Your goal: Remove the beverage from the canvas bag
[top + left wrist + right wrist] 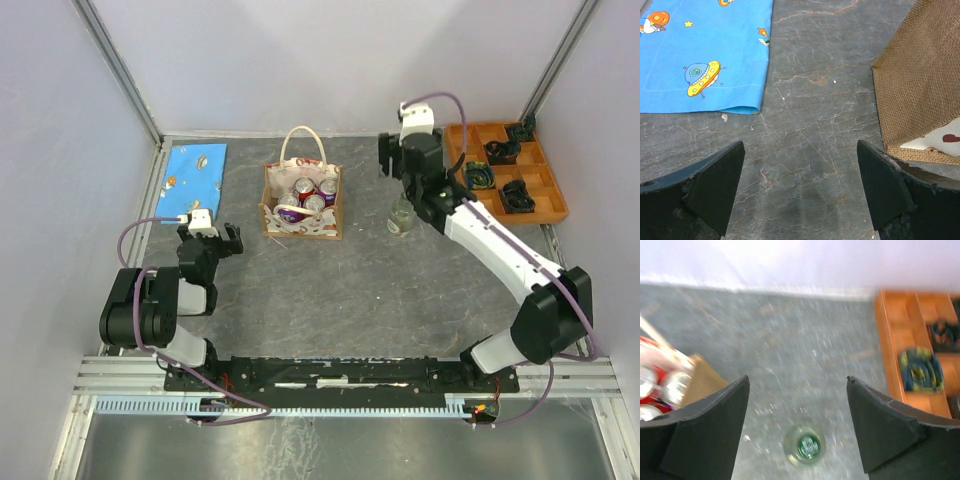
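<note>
The canvas bag point(302, 205) stands upright at the table's back middle, with several red and silver drink cans point(312, 190) inside. A clear bottle with a green cap point(401, 216) stands on the table to the right of the bag. My right gripper point(412, 172) hovers above the bottle, open and empty. In the right wrist view the bottle point(804, 445) shows from above, below and between my open right gripper point(797, 382), with the cans point(657, 390) at the left. My left gripper point(230, 240) is open and empty, left of the bag. The left wrist view shows my left gripper point(800, 145) and the bag's corner point(920, 75).
A blue patterned cloth point(195, 172) lies at the back left and also shows in the left wrist view point(705, 50). An orange compartment tray point(555, 205) with dark items sits at the back right, close to the right arm. Walls enclose the table.
</note>
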Tool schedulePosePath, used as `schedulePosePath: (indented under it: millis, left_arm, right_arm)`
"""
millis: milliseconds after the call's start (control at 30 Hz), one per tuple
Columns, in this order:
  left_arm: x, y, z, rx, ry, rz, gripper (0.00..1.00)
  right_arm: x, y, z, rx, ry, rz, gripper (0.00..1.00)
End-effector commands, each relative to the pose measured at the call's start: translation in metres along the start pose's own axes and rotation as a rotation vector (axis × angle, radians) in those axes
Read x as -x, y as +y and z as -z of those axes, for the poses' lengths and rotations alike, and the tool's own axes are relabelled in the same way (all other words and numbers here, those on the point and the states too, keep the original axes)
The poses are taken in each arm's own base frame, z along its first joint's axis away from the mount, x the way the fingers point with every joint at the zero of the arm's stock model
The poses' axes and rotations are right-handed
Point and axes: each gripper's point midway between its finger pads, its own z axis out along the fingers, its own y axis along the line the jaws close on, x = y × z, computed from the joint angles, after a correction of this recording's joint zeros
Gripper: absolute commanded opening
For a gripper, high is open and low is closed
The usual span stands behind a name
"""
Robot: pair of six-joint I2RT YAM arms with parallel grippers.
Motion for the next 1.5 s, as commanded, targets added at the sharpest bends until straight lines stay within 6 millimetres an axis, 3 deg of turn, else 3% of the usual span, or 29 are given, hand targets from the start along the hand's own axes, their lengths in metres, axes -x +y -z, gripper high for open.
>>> schedulePosePath:
  millis: [0, 133, 367, 500, 633, 800, 1000, 1200, 1467]
  left_arm:
    - [0.02, 0.0, -0.006, -0.001, -0.064, -0.046, 0.99]
    - [0.019, 0.0, -0.006, -0.001, -0.062, -0.046, 0.99]
    - [0.019, 0.0, -0.006, 0.0, -0.062, -0.046, 0.99]
    - [0.02, 0.0, -0.006, 0.001, -0.063, -0.046, 0.99]
    - [0.019, 0.0, -0.006, -0.001, -0.062, -0.046, 0.99]
    - [0.019, 0.0, -0.006, -0.001, -0.062, -0.046, 0.99]
    - [0.02, 0.0, -0.006, 0.0, -0.063, -0.046, 0.99]
    - [0.019, 0.0, -0.006, 0.0, -0.061, -0.046, 0.99]
    - [0.019, 0.0, -0.006, 0.0, -0.061, -0.046, 0.99]
  right_arm:
    - [0.086, 0.032, 0.02, 0.2, -0.116, -0.024, 0.8]
    - [0.096, 0.076, 0.013, 0.368, -0.054, -0.028, 0.67]
    - [0.056, 0.141, -0.008, 0.503, 0.103, -0.004, 0.55]
    - [0.035, 0.179, -0.005, 0.579, 0.15, 0.04, 0.54]
    - [0.01, 0.206, 0.0, 0.633, 0.201, 0.082, 0.62]
    - [-0.027, 0.221, 0.012, 0.669, 0.304, 0.119, 0.72]
    - [-0.061, 0.217, 0.019, 0.62, 0.399, 0.157, 0.86]
    - [-0.085, 0.213, 0.014, 0.574, 0.459, 0.178, 0.88]
    - [-0.117, 0.225, 0.005, 0.588, 0.54, 0.182, 0.89]
